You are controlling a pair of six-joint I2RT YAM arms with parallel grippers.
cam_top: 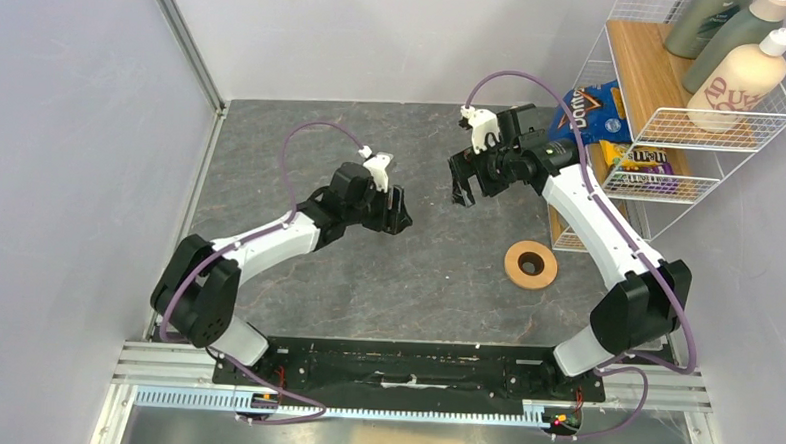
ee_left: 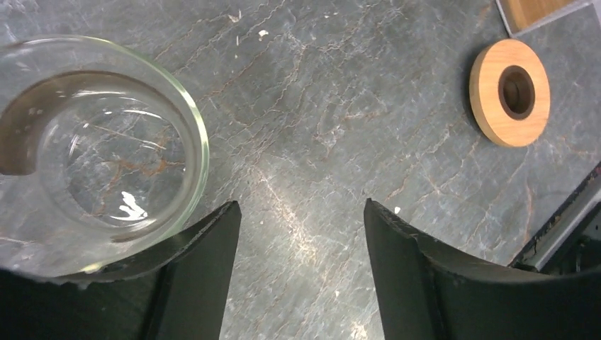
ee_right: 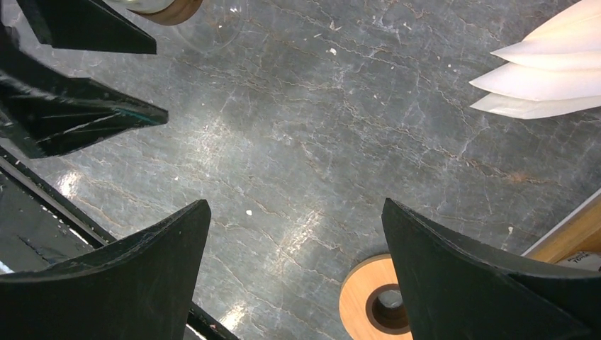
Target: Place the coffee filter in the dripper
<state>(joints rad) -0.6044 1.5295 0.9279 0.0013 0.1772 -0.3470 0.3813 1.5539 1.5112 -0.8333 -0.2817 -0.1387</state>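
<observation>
- While the left arm stretches out over the grey, veined surface [cam_top: 366, 291], the left gripper [cam_top: 399, 214] hangs near the middle. Its fingers [ee_left: 198, 276] stand apart, and only bare stone shows between them.
- At the left of the left wrist view sits the dripper [ee_left: 99, 156], a clear glass cone seen from above. It lies outside the fingers, not between them. Its rim runs right up to the nearer finger, and I cannot tell whether they touch.
- The right gripper [cam_top: 463, 190] faces the left gripper across a short gap. Its fingers [ee_right: 142, 283] are spread wide with nothing between them.
- A wooden ring [cam_top: 530, 264], orange-tan with a dark hole, lies flat on the surface by itself. It is closer to the arm bases than the right gripper and well apart from the glass.
- The coffee filter [ee_right: 546, 78] shows only at the upper right edge of the right wrist view. It is white paper in several pointed layers, cut off by the frame, clear of both grippers and not in the dripper.
- At the far right stands a wire rack [cam_top: 733, 127], with bottles [cam_top: 741, 72] on its top shelf and snack bags [cam_top: 589, 105] below.
</observation>
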